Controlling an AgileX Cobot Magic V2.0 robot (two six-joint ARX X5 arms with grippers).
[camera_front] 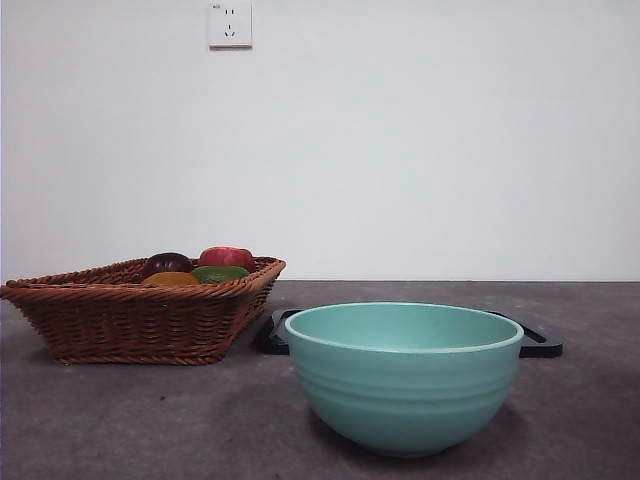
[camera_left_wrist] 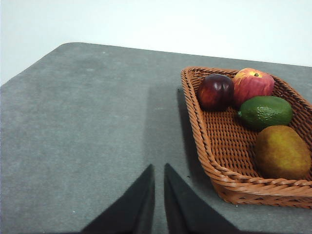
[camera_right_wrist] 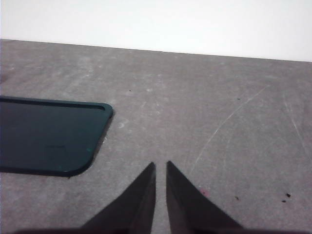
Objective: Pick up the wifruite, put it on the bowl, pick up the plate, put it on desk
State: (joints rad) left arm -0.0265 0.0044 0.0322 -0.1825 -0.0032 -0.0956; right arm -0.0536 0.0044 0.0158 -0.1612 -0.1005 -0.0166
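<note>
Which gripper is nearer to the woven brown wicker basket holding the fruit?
Left. The left gripper hovers over the desk just beside the woven brown wicker basket. The right gripper is by the flat dark green tray, basket not in its view.

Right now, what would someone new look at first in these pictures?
Probably the big teal bowl, standing close up at the front of the desk with a dark flat tray behind it. Next, the wicker basket off to its side, holding four fruits: the orange-brown wifruite, a green one, a dark purple one and a red one.
</note>
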